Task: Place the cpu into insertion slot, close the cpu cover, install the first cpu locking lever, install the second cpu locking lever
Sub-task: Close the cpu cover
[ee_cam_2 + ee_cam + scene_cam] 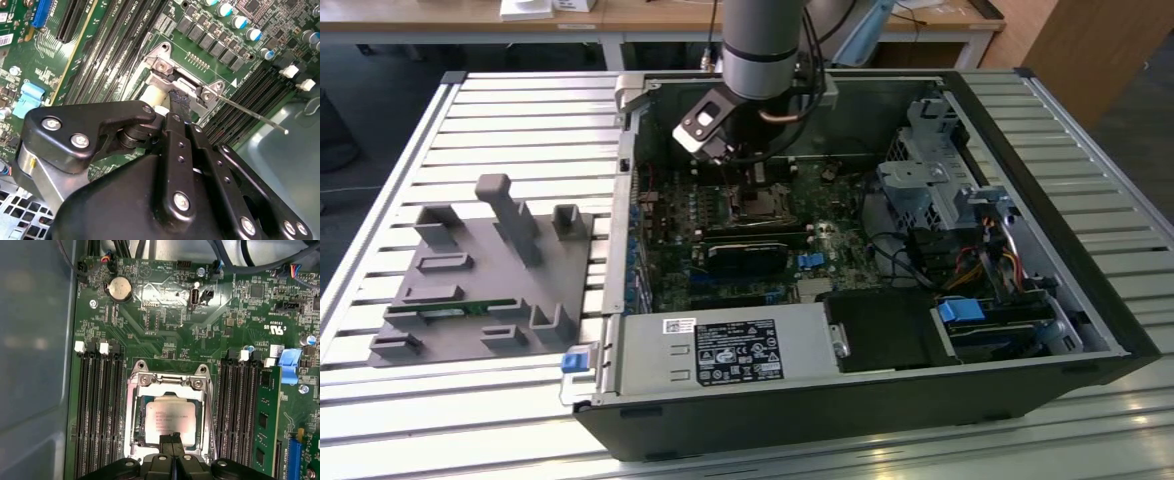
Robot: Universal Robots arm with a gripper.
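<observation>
The cpu (170, 421), a silver-grey square chip, lies in the insertion slot (754, 205) on the green board. The cpu cover (170, 382), a silvery frame, lies flat around the chip. My gripper (172, 441) hangs just above the chip's near edge with its dark fingers (179, 102) pressed together and nothing between them. In the exterior view the gripper (747, 172) is inside the computer case, directly over the slot. A thin metal locking lever (252, 114) sticks out from one corner of the slot (165, 65), angled up and away from the board.
Long black memory slots (100, 410) flank the socket on both sides, and one holds a green memory card (267, 430). The case walls (1067, 180), drive cage (927, 175) and power supply (720, 350) hem in the board. A grey fixture (480, 270) sits on the table at the exterior view's left.
</observation>
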